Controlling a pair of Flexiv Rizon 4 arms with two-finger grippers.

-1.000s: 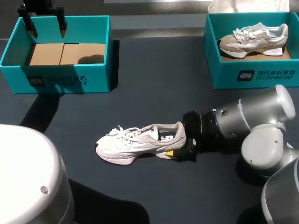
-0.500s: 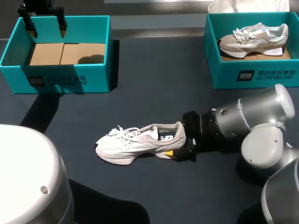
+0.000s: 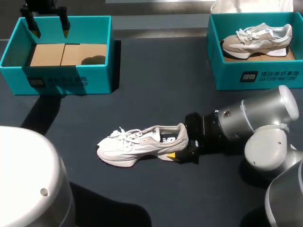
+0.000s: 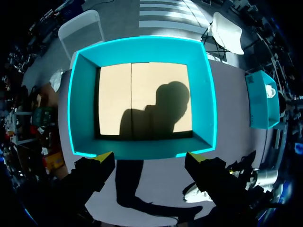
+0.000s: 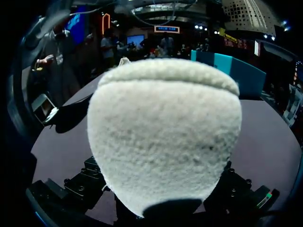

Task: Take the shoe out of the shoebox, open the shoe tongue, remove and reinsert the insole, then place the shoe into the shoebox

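Head view: white lace-up sneaker (image 3: 135, 145) is pinched at heel by right gripper (image 3: 178, 144); left gripper (image 3: 49, 31) is held spread above teal cardboard shoebox (image 3: 71, 81).

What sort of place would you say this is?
Likely a robot shoe-handling test bench: an empty teal shoebox, a second shoebox holding a grey shoe, and a white sneaker in the right gripper.

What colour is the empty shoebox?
Teal shoebox, tan bottom inside; clearest in the left wrist view.
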